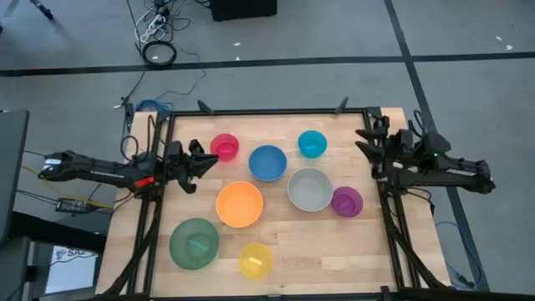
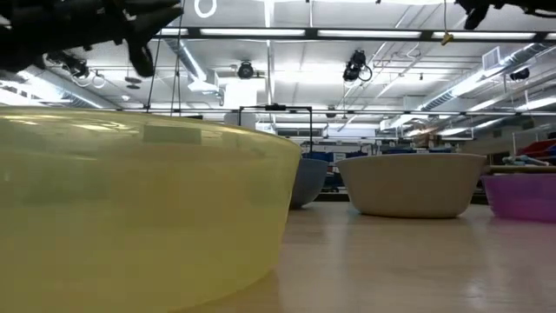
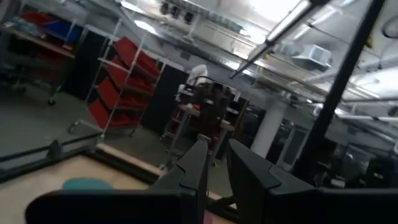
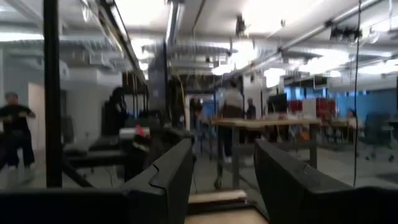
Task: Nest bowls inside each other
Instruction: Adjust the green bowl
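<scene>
Several bowls stand apart on their bases on the wooden table [image 1: 284, 242], none inside another: pink-red [image 1: 224, 148], blue [image 1: 267, 162], cyan [image 1: 312, 144], grey [image 1: 310, 190], purple [image 1: 346, 201], orange [image 1: 240, 205], green [image 1: 194, 243] and yellow [image 1: 256, 261]. My left gripper [image 1: 211, 159] hovers at the table's left edge beside the pink-red bowl. A narrow gap shows between its fingers [image 3: 217, 152], with nothing in it. My right gripper [image 1: 361, 142] hovers at the right edge, past the cyan bowl. It stands open and empty [image 4: 224, 155]. Both point slightly upward.
A black metal frame [image 1: 267, 111] borders the table, with rails along its left and right sides under the arms. In the low view the yellow bowl [image 2: 130, 209] fills the near left, with the grey [image 2: 413, 184] and purple [image 2: 526, 196] bowls beyond. People stand in the room behind.
</scene>
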Motion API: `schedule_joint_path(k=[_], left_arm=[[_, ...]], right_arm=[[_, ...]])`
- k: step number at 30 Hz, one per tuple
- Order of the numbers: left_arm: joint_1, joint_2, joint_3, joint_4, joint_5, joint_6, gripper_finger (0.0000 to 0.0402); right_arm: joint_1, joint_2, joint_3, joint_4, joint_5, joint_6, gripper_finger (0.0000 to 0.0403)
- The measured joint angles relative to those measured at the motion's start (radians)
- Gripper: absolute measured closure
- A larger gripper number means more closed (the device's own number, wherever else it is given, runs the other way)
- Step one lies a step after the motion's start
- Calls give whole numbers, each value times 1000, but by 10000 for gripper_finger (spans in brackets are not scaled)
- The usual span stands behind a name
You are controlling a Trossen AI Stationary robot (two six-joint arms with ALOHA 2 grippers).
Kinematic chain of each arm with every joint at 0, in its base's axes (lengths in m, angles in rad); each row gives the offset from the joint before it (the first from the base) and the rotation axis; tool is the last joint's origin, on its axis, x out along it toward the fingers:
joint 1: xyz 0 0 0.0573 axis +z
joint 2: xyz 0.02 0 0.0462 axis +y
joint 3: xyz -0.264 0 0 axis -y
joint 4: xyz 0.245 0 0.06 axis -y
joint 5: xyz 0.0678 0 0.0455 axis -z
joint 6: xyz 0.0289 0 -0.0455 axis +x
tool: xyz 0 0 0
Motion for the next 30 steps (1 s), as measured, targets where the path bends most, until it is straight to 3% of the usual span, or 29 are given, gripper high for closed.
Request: schedule_joint_path(k=[7, 14, 23, 30], left_arm=[[-33, 190, 177, -98, -44, 18, 332], [-57, 241, 394, -654, -165, -77, 332], [-69, 242, 585, -1116, -229, -114, 332], [-68, 242, 656, -1482, -231, -186, 332]], right_arm=[[0, 195, 67, -62, 20, -6, 241], [0, 326, 126, -165, 202, -45, 241], [0, 389, 178, -279, 291, -43, 241], [0, 392, 178, -301, 393, -34, 241]])
